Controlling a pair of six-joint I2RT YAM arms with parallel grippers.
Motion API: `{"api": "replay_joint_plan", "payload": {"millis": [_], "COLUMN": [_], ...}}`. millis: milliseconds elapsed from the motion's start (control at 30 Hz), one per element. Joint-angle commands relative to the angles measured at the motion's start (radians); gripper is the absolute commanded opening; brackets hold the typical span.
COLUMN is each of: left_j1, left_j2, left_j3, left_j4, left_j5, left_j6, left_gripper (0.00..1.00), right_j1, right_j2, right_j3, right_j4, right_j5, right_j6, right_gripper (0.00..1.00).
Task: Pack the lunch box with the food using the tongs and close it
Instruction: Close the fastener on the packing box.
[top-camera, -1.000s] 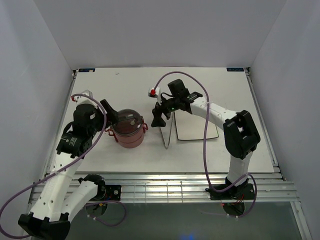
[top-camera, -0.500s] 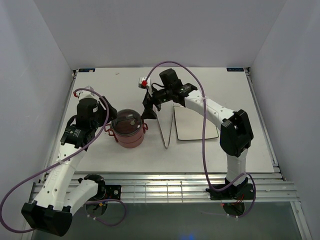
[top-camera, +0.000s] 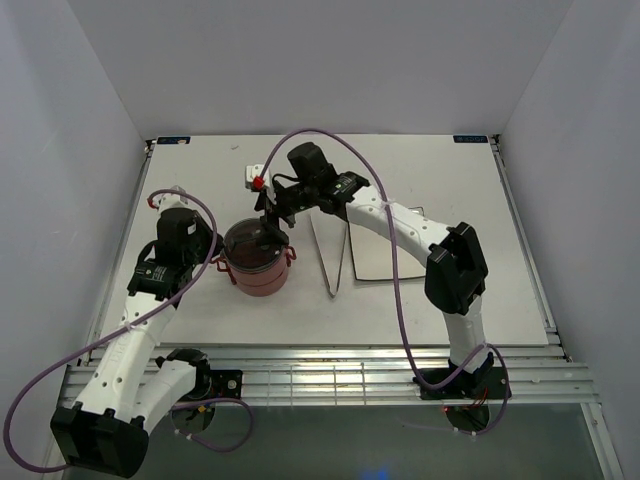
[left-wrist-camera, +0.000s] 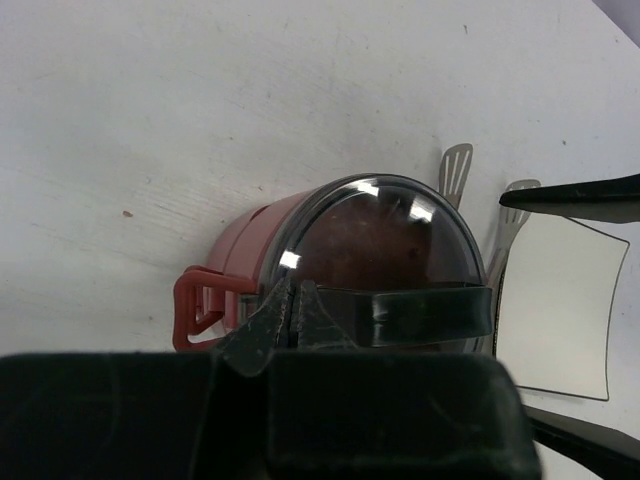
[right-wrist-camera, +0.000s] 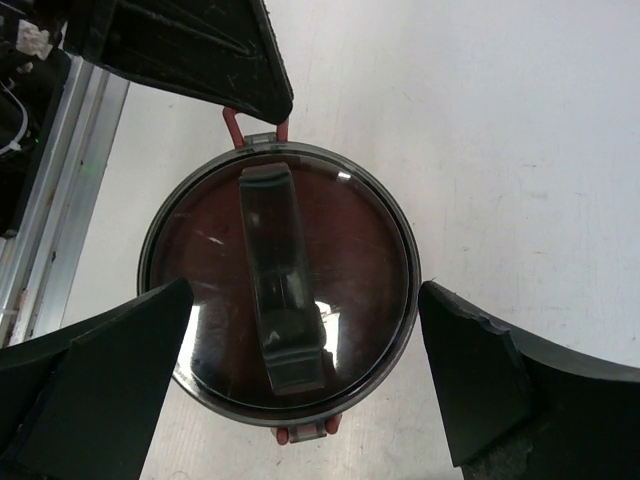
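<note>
The lunch box (top-camera: 258, 262) stands left of centre, a dusty-red round tiffin under a grey see-through cover (right-wrist-camera: 280, 290) with a flat handle (right-wrist-camera: 272, 270). A red clasp (left-wrist-camera: 196, 310) sticks out on its left. My left gripper (top-camera: 214, 254) is shut, with nothing showing between its fingers (left-wrist-camera: 262, 322), and its tips sit at the cover's rim by that clasp. My right gripper (right-wrist-camera: 305, 295) hangs open above the cover, one finger to each side, apart from it. The tongs (top-camera: 335, 262) lie on the table in a narrow V. The food is out of view.
A white square plate (top-camera: 392, 250) lies just right of the tongs, with nothing on it. The table's metal rail (right-wrist-camera: 60, 190) runs in front of the lunch box. White walls close in the table on three sides.
My right arm has swung left from over the tongs and plate to above the lunch box. My left gripper has gone from open to shut at the box's left rim.
</note>
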Motion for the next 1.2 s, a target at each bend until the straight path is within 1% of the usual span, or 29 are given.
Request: {"api": "replay_joint_plan", "payload": {"millis": [0,133,233,267,367,433,467,533,567,633,667,767,800,867,967,1033,1067,1133,1167], "left_j1": [0.007,0.005,0.007,0.007,0.007,0.007,0.007,0.005,0.007,0.005,0.007,0.007,0.007,0.005,0.007,0.007,0.007,0.007,0.007], "left_j2": [-0.053,-0.053,-0.069,-0.072,-0.066,-0.05,-0.035,-0.015,0.012,0.042,0.057,0.111,0.124,0.129,0.138,0.151,0.155,0.167,0.171], "left_j3": [-0.039,-0.076,-0.105,-0.113,-0.143,-0.171,-0.18,-0.203,-0.205,-0.208,-0.208,-0.203,-0.208,-0.218,-0.24,-0.255,-0.26,-0.281,-0.289], "left_j4": [0.011,0.024,0.047,0.053,0.075,0.101,0.115,0.161,0.175,0.219,0.234,0.274,0.287,0.334,0.391,0.435,0.452,0.506,0.524], "left_j5": [-0.08,-0.079,-0.099,-0.113,-0.125,-0.127,-0.128,-0.127,-0.121,-0.093,-0.085,-0.078,-0.076,-0.058,-0.039,-0.029,-0.001,0.039,0.088], "left_j6": [-0.028,-0.049,-0.052,-0.049,-0.046,-0.048,-0.048,-0.048,-0.054,-0.06,-0.063,-0.074,-0.08,-0.086,-0.101,-0.109,-0.114,-0.138,-0.146], "left_gripper": [0.0,0.0,0.0,0.0,0.0,0.0,0.0,0.0,0.0,0.0,0.0,0.0,0.0,0.0,0.0,0.0,0.0,0.0,0.0], "right_j1": [0.026,0.04,0.045,0.048,0.052,0.052,0.052,0.052,0.052,0.052,0.052,0.052,0.052,0.052,0.052,0.052,0.052,0.052,0.052], "right_j2": [0.027,0.079,0.106,0.113,0.115,0.109,0.1,0.09,0.083,0.075,0.073,0.072,0.072,0.076,0.083,0.087,0.089,0.093,0.098], "right_j3": [0.023,0.063,0.058,0.055,0.006,-0.044,-0.063,-0.109,-0.121,-0.155,-0.161,-0.186,-0.193,-0.199,-0.204,-0.213,-0.218,-0.225,-0.224], "right_j4": [0.039,0.022,0.023,0.026,0.081,0.127,0.144,0.171,0.174,0.183,0.192,0.207,0.22,0.23,0.244,0.255,0.26,0.273,0.275], "right_j5": [0.016,0.015,0.0,0.0,0.001,0.012,0.018,0.044,0.052,0.079,0.088,0.113,0.124,0.139,0.139,0.139,0.135,0.11,0.107], "right_j6": [-0.053,-0.076,-0.079,-0.079,-0.055,-0.029,-0.019,-0.004,-0.002,-0.002,0.001,0.025,0.04,0.082,0.117,0.139,0.146,0.162,0.166], "right_gripper": [1.0,1.0,1.0,0.96,0.93,0.87,0.81,0.74,0.65,0.56,0.47,0.38,0.32,0.25,0.21,0.17,0.13,0.1,0.08]}}
